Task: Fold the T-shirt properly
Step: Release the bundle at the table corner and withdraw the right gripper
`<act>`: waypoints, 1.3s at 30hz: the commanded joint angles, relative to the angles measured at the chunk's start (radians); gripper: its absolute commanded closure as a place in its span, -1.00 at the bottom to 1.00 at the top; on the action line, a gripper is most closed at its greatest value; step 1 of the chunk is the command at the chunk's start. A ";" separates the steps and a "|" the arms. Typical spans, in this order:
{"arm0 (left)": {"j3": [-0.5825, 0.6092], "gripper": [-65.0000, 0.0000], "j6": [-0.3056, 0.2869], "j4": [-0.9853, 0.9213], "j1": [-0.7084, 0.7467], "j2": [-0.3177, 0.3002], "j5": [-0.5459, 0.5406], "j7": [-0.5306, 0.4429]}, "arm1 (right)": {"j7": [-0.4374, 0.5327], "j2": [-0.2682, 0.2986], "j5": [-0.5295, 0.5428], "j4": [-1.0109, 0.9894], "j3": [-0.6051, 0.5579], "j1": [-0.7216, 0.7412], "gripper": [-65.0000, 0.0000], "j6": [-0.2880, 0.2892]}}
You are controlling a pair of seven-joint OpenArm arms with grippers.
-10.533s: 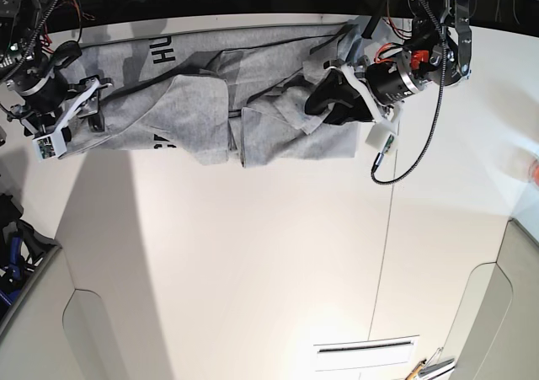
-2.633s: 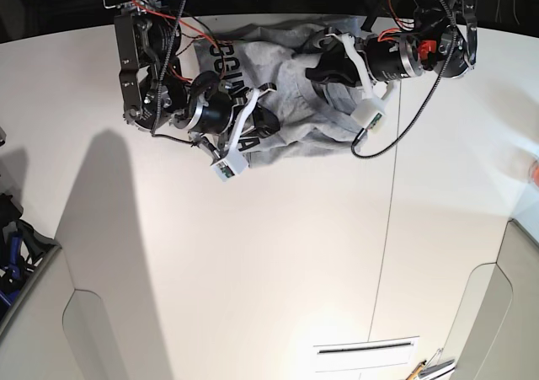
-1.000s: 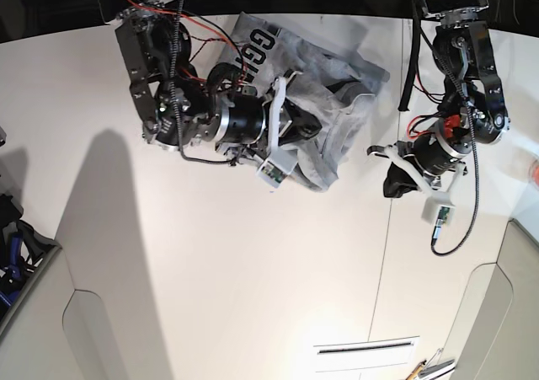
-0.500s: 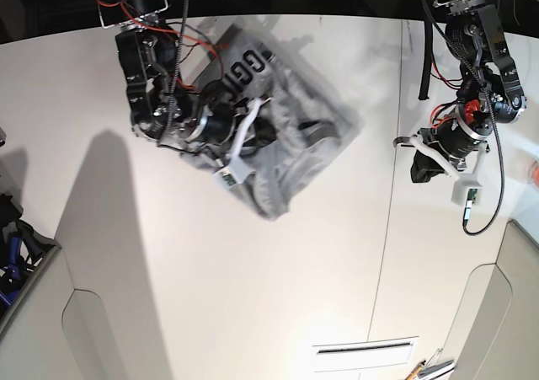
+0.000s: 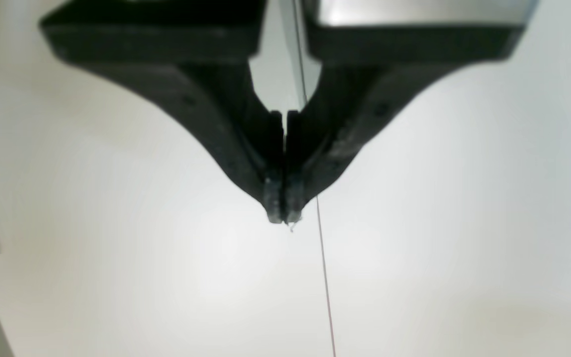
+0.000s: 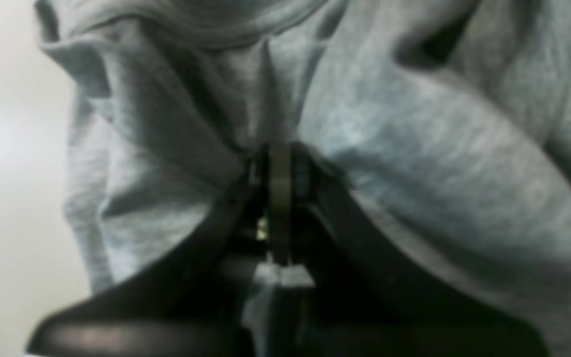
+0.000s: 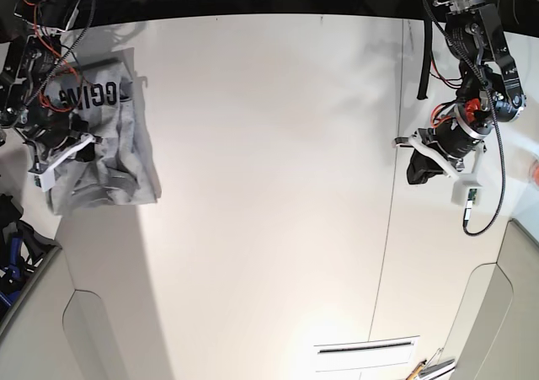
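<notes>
A white table [image 7: 269,186] fills the view, a thin seam [image 7: 389,195] running across it near its right edge. A vent slot [image 7: 365,353] sits near the bottom edge.

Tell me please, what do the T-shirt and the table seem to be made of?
The T-shirt looks like soft knit cotton, heather grey: mottled flecks, matte, loose rounded folds; the fibre itself cannot be confirmed. It bears black printed lettering. The table looks like a hard, smooth white board, perhaps laminate: even colour, a soft glare near the front, and a thin straight seam.
</notes>
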 commanded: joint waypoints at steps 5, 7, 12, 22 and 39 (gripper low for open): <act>-0.002 1.00 -0.007 0.019 -0.013 -0.008 -0.016 -0.019 | 0.013 0.024 0.035 0.012 0.054 0.014 1.00 0.003; -0.002 1.00 -0.006 0.019 -0.013 -0.008 -0.017 -0.025 | 0.013 0.024 0.089 0.013 0.060 0.016 1.00 0.003; -0.002 1.00 -0.007 0.019 -0.014 -0.009 -0.050 -0.034 | 0.013 0.023 0.150 0.051 0.060 0.072 1.00 0.016; -0.008 1.00 -0.026 0.074 -0.012 -0.009 -0.065 0.051 | -0.049 0.024 0.207 0.305 0.060 0.178 1.00 0.070; -0.278 1.00 -0.091 0.447 0.446 -0.008 -0.352 0.193 | -0.241 0.024 0.362 0.502 0.077 -0.335 1.00 0.114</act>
